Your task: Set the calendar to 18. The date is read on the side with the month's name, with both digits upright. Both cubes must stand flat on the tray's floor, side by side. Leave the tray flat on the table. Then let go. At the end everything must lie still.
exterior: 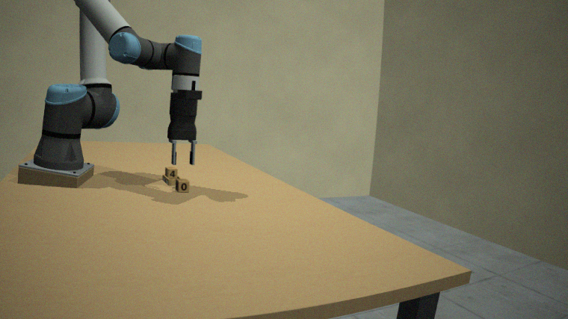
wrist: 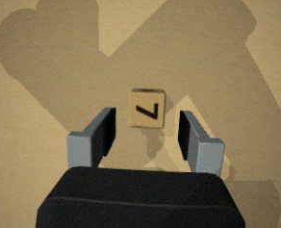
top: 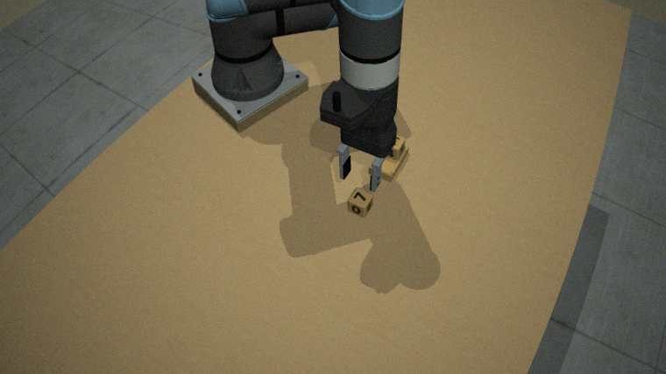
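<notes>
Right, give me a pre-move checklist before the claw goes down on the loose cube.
1. Claw open and empty: ok.
2. Loose cube standing flat on the table, 7 up, 0 on its side face: ok.
3. Cube centred between the fingers in the wrist view: ok.
4. Claw clear above the cube, not touching: ok.
5. Other cube in the tray, showing 4: not ok for 18.
6. Room in the tray beside that cube: cannot tell, the claw hides it.
</notes>
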Controlling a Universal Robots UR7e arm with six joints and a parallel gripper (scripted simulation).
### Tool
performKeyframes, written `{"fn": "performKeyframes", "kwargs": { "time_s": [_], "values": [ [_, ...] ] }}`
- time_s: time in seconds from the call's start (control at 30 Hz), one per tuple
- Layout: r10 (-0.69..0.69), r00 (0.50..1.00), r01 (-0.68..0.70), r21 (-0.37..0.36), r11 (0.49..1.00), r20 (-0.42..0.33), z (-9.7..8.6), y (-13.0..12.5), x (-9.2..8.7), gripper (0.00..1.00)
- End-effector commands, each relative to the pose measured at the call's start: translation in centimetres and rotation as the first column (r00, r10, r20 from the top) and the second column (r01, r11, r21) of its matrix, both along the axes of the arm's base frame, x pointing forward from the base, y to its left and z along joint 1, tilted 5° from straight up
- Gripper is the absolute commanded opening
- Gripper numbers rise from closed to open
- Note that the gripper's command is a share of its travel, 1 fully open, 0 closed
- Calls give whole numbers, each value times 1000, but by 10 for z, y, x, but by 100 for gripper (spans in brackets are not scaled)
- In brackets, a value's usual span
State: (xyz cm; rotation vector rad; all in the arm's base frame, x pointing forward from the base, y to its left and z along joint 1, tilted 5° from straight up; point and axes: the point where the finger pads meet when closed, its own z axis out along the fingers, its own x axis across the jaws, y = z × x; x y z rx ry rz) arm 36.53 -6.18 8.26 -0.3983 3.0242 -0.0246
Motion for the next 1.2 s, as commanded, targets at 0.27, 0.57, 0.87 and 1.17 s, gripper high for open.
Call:
{"fn": "performKeyframes", "kwargs": {
  "time_s": [0.27, 0.57, 0.87, 1.17],
  "values": [
    [0, 1000, 0, 0, 1000, 1, -19, 0, 2, 90],
    [0, 1000, 0, 0, 1000, 1, -28, 0, 3, 90],
    [0, 1000, 0, 0, 1000, 1, -33, 0, 4, 90],
    [0, 1000, 0, 0, 1000, 1, -35, 0, 4, 90]
  ]
}}
